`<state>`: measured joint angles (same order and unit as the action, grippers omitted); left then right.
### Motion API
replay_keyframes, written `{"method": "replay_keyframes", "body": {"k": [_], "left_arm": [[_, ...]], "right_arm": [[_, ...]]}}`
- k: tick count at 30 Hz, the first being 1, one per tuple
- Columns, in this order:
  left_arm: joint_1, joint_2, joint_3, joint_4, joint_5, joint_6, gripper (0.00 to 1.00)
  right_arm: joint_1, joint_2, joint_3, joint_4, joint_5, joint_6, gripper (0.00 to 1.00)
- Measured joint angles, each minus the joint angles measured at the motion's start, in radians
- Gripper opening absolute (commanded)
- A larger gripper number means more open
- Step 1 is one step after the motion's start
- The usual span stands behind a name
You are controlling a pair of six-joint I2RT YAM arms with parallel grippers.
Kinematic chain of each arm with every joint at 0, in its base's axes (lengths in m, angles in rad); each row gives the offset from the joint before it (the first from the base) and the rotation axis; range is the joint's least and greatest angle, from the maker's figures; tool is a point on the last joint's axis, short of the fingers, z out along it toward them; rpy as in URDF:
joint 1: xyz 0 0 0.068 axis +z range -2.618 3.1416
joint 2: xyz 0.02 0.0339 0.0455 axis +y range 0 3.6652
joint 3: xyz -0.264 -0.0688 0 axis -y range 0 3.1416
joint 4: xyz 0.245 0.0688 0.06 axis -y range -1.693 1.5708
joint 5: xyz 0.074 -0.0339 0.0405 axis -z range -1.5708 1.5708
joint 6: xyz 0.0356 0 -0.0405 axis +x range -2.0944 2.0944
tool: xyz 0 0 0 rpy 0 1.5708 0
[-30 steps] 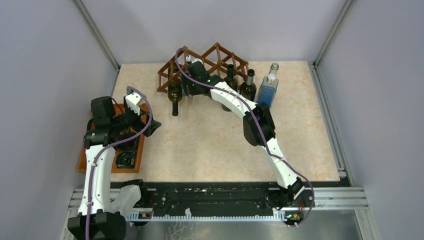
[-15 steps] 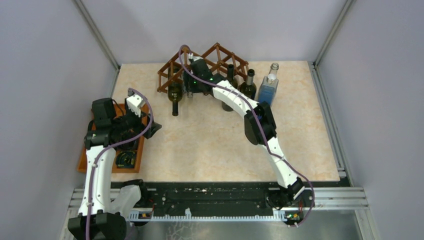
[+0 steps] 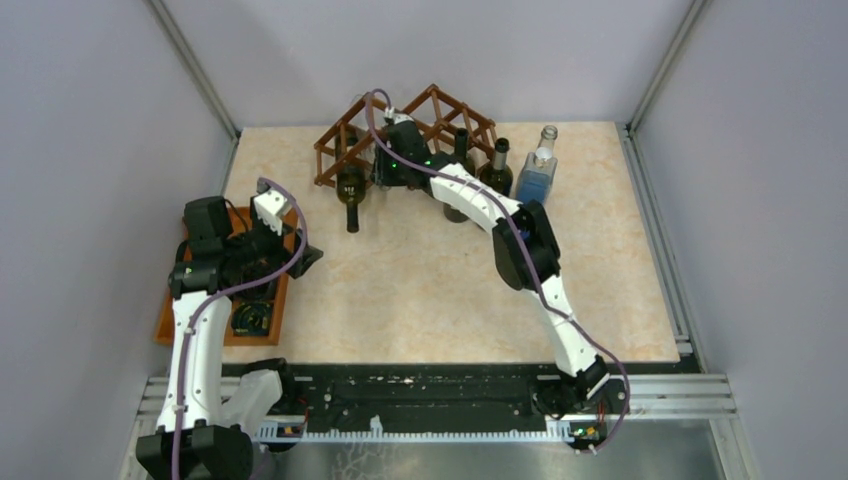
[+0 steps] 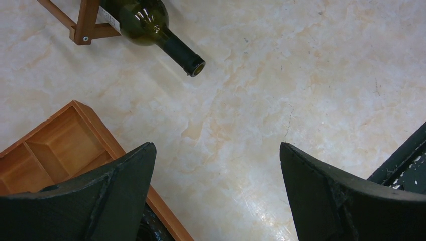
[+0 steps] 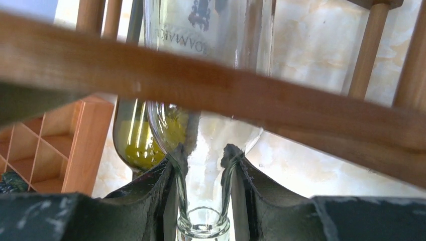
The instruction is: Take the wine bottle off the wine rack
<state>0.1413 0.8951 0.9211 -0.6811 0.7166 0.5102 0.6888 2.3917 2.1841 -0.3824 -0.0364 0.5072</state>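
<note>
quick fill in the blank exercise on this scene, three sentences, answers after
1. The right gripper is shut on the ___ of the clear glass wine bottle lying in the brown wooden lattice wine rack.
2. The left gripper is ___, with nothing between its fingers.
3. The other bottle lying in the rack is dark ___ glass.
Missing words: neck; open; green.

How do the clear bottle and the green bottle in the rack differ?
The clear bottle is see-through glass; the green bottle is dark. The right gripper holds the clear bottle's neck; the green bottle is untouched. Both lie in the wine rack, necks pointing out.
</note>
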Motion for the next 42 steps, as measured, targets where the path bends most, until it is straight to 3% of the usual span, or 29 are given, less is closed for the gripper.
{"method": "replay_keyframes", "body": {"k": [15,25,42], "left_arm": [[0.000,-0.014,-0.021,-0.002,0.025,0.073,0.99],[0.000,-0.042,-0.024,-0.006,0.093,0.248,0.99],[0.000,-0.035,-0.034,-0.009,0.141,0.381,0.99]], "right_arm": [[0.074,-0.240,-0.388,0.105,0.105,0.074,0.00],[0.136,-0.504,-0.739,0.152,0.138,0.119,0.00],[0.135,-0.737,-0.944,0.172,0.055,0.203,0.00]]}}
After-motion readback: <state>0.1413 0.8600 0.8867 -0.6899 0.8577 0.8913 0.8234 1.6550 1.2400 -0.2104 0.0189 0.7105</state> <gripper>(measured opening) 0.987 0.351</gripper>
